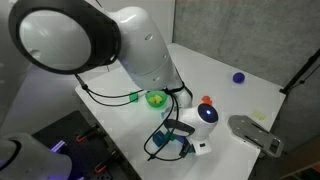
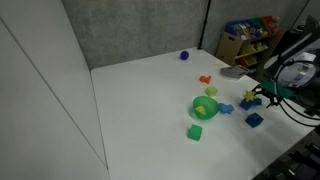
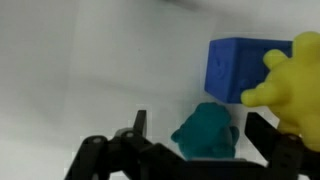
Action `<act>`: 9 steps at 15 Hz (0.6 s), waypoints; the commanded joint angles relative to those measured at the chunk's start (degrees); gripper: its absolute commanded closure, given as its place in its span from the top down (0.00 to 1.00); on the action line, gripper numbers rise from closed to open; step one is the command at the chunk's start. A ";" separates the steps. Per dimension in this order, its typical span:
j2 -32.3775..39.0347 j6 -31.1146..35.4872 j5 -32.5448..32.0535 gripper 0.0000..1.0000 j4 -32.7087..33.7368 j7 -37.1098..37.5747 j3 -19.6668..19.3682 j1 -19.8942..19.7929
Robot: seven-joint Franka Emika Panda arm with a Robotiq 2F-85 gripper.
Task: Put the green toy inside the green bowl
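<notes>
In the wrist view the dark teal-green toy [image 3: 207,133] lies on the white table between my two fingers. My gripper [image 3: 200,135] is open, with a gap to the toy on the left side and the right finger close beside it. The bright green bowl [image 2: 204,107] stands on the table to the side of the gripper [image 2: 256,97] and has a yellow piece in it. It also shows in an exterior view [image 1: 155,98], behind the arm. The gripper [image 1: 185,142] is low over the table there, and the toy shows beside it.
A blue cube [image 3: 235,68] and a yellow toy [image 3: 290,80] lie just beyond the teal toy. A light-green cube [image 2: 196,132], a blue block [image 2: 254,120], an orange piece [image 2: 205,79] and a purple ball [image 2: 184,56] are on the table. A grey object [image 1: 255,133] lies near the edge.
</notes>
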 commanded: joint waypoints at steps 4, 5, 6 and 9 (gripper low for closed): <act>0.83 5.34 4.78 1.00 0.73 -13.65 7.06 -6.07; 0.85 6.04 4.60 1.00 0.74 -15.51 7.52 -6.59; 0.85 6.37 4.38 1.00 0.74 -17.11 8.00 -7.19; 1.14 7.76 3.59 1.00 0.87 -21.90 9.29 -9.07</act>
